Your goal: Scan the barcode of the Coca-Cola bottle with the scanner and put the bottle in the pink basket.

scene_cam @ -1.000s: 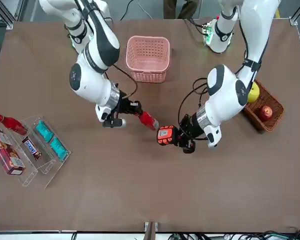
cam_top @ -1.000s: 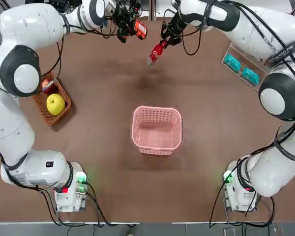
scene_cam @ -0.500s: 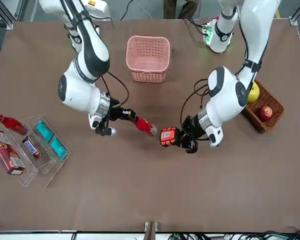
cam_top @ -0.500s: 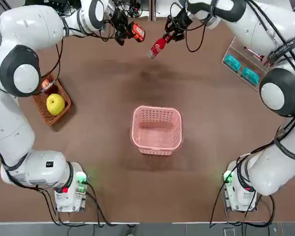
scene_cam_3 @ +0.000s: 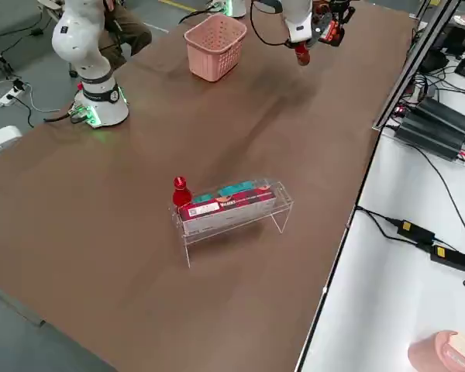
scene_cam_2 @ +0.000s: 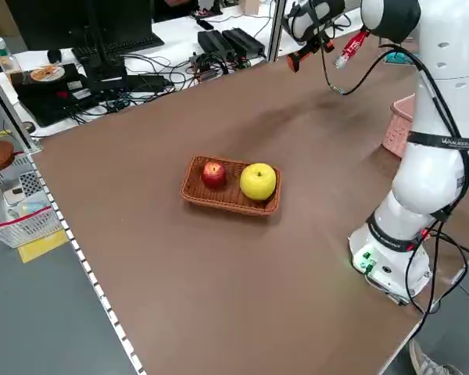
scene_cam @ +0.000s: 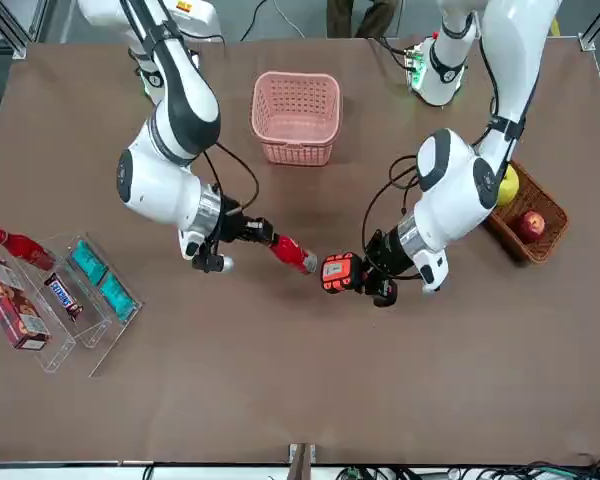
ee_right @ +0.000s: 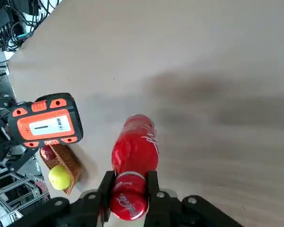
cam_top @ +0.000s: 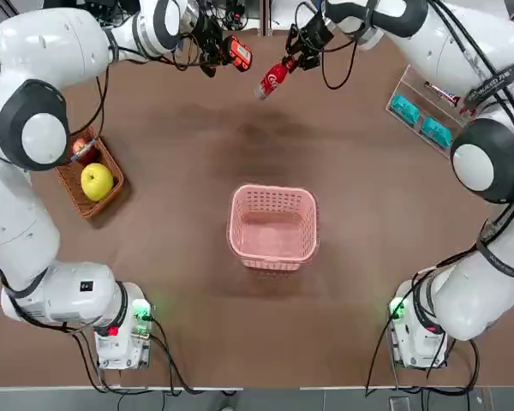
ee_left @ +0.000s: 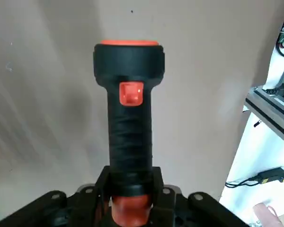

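Note:
The Coca-Cola bottle (cam_top: 274, 79) hangs tilted above the far middle of the table, with my right gripper (cam_top: 296, 60) shut on its cap end. In the right wrist view the bottle (ee_right: 134, 151) points its base away from the fingers. My left gripper (cam_top: 212, 44) is shut on the handle of the black and orange scanner (cam_top: 240, 53). The scanner's orange head (scene_cam: 338, 272) faces the bottle (scene_cam: 292, 252) a short gap away. Nearer the arm bases, the pink basket (cam_top: 274, 189) stands mid-table with nothing in it.
A brown wicker basket (cam_top: 70, 177) with a red apple and a yellow fruit sits at the left. A clear rack (scene_cam: 80, 300) with snack packets stands at the far right, and a second red bottle (scene_cam: 18, 245) is on it.
Both grippers have stayed roughly where they were with their loads. The bottle and the scanner head have stayed close together; both grips are unchanged.

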`<state>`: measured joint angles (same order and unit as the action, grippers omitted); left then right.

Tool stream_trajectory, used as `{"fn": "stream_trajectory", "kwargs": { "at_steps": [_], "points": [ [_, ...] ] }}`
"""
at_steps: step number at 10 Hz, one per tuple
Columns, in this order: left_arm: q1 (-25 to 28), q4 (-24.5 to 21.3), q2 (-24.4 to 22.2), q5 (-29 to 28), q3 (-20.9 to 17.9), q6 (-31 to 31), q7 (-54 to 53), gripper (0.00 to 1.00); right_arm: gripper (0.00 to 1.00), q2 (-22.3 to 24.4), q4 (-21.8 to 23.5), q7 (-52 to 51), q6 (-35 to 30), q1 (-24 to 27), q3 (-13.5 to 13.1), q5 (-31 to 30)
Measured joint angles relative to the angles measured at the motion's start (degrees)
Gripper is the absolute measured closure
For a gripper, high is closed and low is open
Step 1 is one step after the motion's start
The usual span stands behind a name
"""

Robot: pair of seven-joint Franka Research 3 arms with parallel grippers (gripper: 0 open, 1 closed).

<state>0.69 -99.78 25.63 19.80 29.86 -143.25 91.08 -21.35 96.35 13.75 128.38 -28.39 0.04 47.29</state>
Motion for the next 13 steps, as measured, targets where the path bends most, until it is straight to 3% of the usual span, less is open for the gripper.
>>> {"fn": "stream_trajectory", "kwargs": {
  "at_steps": [5, 13],
  "points": [
    [0.0, 0.0, 0.0, 0.0, -0.1, 0.0, 0.0, 0.63, 0.68, -3.0, -4.0, 0.0, 0.0, -0.5, 0.1, 0.3],
    [0.0, 0.0, -0.4, 0.0, -0.1, 0.0, 0.0, 0.63, 0.68, -3.0, -5.1, 0.0, 0.1, -0.2, 0.0, 2.3]
  ]
}}
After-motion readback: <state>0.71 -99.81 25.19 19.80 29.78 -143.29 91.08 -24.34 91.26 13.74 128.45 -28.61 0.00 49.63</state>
